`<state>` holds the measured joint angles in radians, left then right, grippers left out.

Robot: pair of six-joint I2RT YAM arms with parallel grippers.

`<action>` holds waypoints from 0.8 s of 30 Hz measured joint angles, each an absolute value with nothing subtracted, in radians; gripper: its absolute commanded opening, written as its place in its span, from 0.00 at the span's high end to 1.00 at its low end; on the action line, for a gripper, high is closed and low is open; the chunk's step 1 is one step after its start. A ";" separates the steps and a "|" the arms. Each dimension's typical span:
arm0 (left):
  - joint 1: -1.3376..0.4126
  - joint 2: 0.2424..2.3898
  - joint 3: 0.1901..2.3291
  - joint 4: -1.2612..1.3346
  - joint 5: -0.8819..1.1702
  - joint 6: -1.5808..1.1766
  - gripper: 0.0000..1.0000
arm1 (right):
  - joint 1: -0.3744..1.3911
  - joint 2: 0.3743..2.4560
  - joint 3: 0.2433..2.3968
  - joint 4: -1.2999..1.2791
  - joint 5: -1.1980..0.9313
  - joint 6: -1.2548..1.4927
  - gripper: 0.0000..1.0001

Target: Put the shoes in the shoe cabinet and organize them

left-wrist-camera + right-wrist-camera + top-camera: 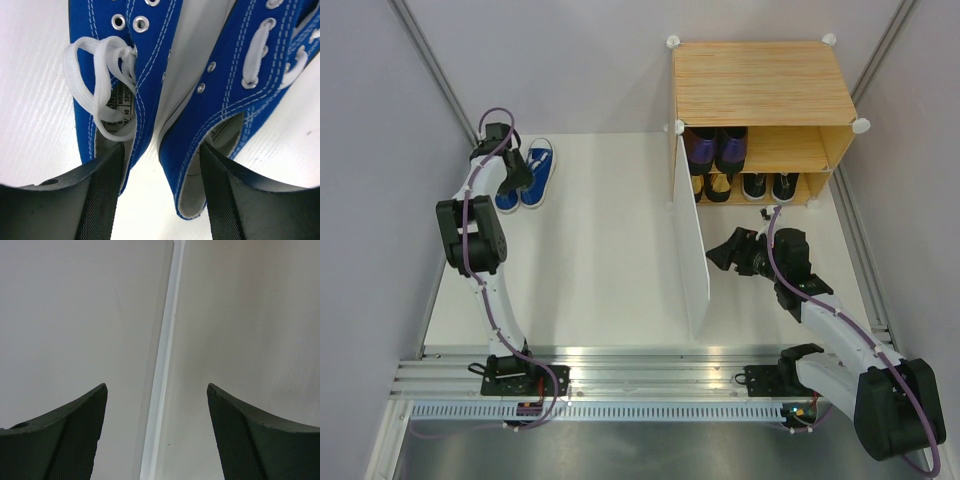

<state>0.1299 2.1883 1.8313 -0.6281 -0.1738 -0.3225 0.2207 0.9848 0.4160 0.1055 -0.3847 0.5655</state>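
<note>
The blue sneakers [150, 75] sit side by side near the desk's [600, 260] far-left corner. They look like light, floppy canvas with loose laces, so I'd pinch the two adjoining heel collars together. My left gripper [161, 155] is spread, one finger seemingly in each shoe mouth. My right gripper [156, 386], also spread, faces the edge of the white door [692, 250] of the shoe cabinet [760, 90].

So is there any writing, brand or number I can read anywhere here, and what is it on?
Nothing can be quoted with confidence.
Small printed label inside one blue sneaker, left wrist view: a few lines of upside-down characters, too small and blurred to read.
Shoe cabinet: no writing visible.
</note>
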 measured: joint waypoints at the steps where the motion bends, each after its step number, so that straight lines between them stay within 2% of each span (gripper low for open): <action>1: 0.131 2.188 1.826 -0.623 -0.176 -0.320 0.36 | 0.221 0.984 0.415 0.106 -0.385 0.566 0.16; 15: 0.138 2.185 1.778 -0.554 -0.180 -0.313 0.37 | 0.221 0.976 0.413 0.112 -0.387 0.573 0.16; 18: 0.138 2.185 1.776 -0.551 -0.179 -0.307 0.43 | 0.221 0.976 0.411 0.113 -0.388 0.573 0.16; 24: 0.143 2.186 1.771 -0.550 -0.170 -0.287 0.65 | 0.221 0.976 0.406 0.115 -0.388 0.576 0.16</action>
<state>0.1429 2.1860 1.7706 -0.5503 -0.1703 -0.2867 0.2207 0.9760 0.4061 0.1146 -0.3878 0.5762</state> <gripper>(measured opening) 0.416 0.840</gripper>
